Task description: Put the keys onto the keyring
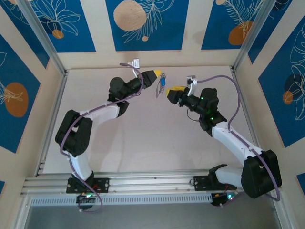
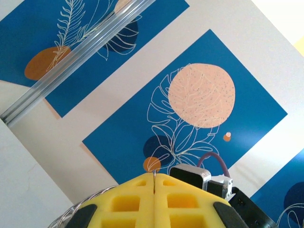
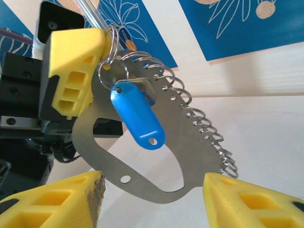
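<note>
- The keyring (image 3: pixel 192 142), a flat grey metal loop with a row of small wire rings (image 3: pixel 202 116) along one edge, hung in the air at the upper middle of the overhead view, between my two wrists.
- My left gripper (image 2: pixel 154 176) was pressed together on the keyring's upper corner, at the upper left of the right wrist view. A thin metal edge showed in the seam between the yellow pads.
- My right gripper (image 3: pixel 152 184) stood spread, one finger at each lower corner of that view. The plate's lower end sat between them and, as far as I could see, touched neither.
- The blue key (image 3: pixel 137 118) dangled from a wire ring near the top of the plate, across its open centre.
- I judged the plate thin, stiff, light and slick. Flat pads on its broad faces, on the solid band away from the rings, would hold it best, since an edge grip could pivot.
- I judged the key tiny and free to swing, and the wire rings springy and easy to snag.
</note>
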Available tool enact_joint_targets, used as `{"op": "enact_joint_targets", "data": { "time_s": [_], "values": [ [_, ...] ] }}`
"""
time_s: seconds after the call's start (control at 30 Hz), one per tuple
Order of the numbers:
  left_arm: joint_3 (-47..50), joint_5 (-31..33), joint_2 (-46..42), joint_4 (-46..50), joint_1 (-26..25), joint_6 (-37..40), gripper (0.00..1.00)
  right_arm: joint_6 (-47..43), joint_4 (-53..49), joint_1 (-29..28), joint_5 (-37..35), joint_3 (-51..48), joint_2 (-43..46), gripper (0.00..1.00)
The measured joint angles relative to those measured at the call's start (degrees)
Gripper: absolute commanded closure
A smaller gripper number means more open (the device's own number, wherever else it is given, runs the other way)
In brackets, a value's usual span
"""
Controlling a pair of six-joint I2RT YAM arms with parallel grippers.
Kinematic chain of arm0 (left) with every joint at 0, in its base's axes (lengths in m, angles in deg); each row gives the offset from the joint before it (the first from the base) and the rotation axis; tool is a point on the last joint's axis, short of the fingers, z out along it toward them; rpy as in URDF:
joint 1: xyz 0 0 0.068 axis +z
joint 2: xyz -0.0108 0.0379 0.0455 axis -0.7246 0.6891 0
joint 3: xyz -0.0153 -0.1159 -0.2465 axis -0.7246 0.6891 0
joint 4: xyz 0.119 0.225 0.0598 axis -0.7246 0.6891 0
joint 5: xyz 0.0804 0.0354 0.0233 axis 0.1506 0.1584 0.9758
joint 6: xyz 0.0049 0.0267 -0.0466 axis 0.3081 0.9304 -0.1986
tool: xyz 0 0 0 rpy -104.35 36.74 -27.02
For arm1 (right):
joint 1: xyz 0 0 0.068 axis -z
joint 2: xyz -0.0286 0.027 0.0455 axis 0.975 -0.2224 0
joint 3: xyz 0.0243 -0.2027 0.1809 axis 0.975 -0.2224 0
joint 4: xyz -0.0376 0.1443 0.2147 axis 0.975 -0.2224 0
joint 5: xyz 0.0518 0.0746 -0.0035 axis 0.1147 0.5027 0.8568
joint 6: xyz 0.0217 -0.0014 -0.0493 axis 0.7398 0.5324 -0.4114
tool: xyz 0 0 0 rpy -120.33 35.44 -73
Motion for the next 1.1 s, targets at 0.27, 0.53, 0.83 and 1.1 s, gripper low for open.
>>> {"op": "enact_joint_targets", "data": {
  "time_s": [0.27, 0.53, 0.83, 1.1],
  "values": [
    [1.16, 3.87, 0.00, -1.64, -0.85, -1.68, 1.00, -3.06, 0.13, -1.14, -0.59, 2.58, -1.33, 0.42],
    [1.20, 5.38, 0.00, -1.66, -1.49, -1.68, 1.00, -3.65, 1.11, -1.40, 0.59, 5.84, -6.12, 0.43],
    [1.20, 5.86, 0.00, -1.81, -1.51, -2.56, 1.00, -3.58, 2.54, -1.44, 2.71, 10.56, -12.09, 0.48],
    [1.38, 6.03, 0.00, -1.97, -1.51, -2.56, 1.00, -3.50, 3.04, -1.55, 5.84, 11.69, -14.58, 0.71]
  ]
}}
